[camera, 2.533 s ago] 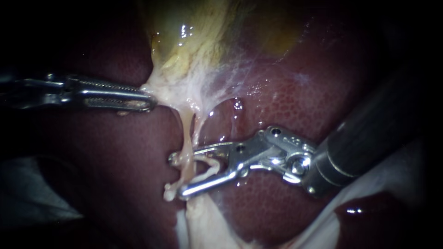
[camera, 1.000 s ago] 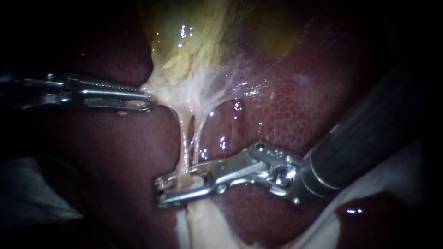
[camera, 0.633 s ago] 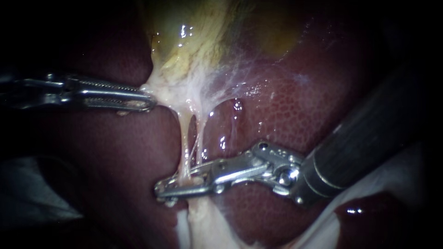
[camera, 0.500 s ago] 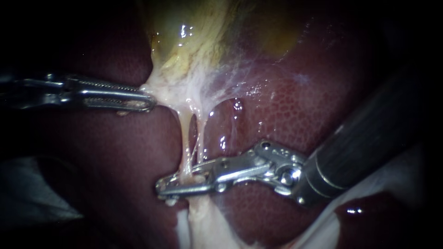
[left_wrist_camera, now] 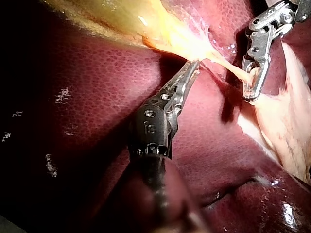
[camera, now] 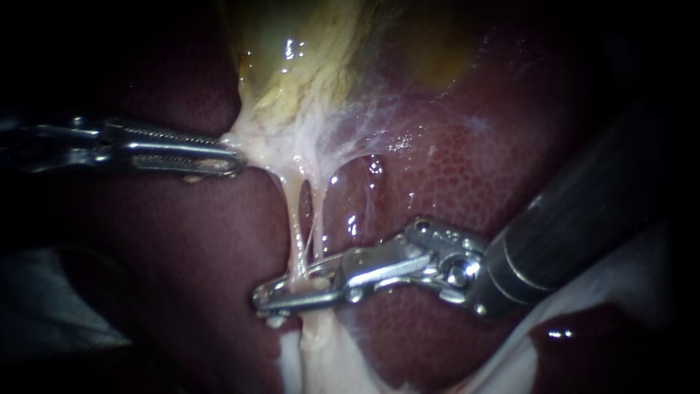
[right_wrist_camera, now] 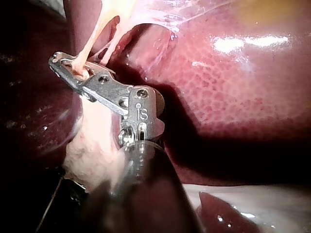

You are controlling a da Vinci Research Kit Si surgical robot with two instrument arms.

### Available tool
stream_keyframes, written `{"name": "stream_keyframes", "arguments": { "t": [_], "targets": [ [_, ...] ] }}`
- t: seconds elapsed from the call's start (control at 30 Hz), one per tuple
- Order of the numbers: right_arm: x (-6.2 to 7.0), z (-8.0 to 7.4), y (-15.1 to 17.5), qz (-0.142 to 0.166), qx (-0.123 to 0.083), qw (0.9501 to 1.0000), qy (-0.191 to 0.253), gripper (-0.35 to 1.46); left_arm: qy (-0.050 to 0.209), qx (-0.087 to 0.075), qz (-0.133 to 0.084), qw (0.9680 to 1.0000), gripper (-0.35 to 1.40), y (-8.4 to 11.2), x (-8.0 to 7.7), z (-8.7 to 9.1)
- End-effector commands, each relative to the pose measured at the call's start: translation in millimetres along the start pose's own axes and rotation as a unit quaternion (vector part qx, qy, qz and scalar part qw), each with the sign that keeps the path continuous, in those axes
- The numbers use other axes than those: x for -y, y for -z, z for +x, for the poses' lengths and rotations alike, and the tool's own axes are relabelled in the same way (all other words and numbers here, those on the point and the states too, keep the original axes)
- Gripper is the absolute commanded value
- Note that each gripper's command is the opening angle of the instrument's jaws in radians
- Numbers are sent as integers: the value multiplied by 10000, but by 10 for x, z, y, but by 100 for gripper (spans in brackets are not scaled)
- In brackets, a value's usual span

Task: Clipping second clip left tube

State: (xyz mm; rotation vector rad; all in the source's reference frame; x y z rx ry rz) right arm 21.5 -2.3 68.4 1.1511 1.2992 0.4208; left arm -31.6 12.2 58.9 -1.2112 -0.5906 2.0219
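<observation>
Two pale tubes run down from the yellowish gallbladder [camera: 306, 58] across the liver [camera: 452, 168]. The left tube [camera: 294, 219] is the thicker one; a thinner tube [camera: 321, 211] lies just to its right. My right instrument [camera: 267, 300] has its jaws shut on the left tube low down, where it meets a pale stump [camera: 321, 350]. The right wrist view shows the tube [right_wrist_camera: 86, 51] entering those jaws [right_wrist_camera: 65, 65]. My left instrument [camera: 232, 160] is shut on pale tissue at the gallbladder's neck and holds it taut, also seen in the left wrist view [left_wrist_camera: 193, 67].
Dark red liver surrounds the tubes on both sides. A white sheet [camera: 634, 277] lies under the right instrument's dark shaft [camera: 583, 211]. In the left wrist view my right instrument [left_wrist_camera: 251, 90] stands ahead of and beside the left jaws.
The right instrument's jaws, wide open around the left tube 2.5 s ago, have slid lower on the tube and closed on it. The left instrument has held still.
</observation>
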Motion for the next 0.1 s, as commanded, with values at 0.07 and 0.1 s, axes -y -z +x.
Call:
{"name": "stream_keyframes", "arguments": {
  "t": [0.07,0.1],
  "targets": [
    [0,0,0,3,-1,10000,-4,-35,2,0,-1,10000,-35,0,0,0],
    [0,0,0,2,-2,10000,-5,-35,2,0,-1,10000,-35,0,0,0]
  ]
}}
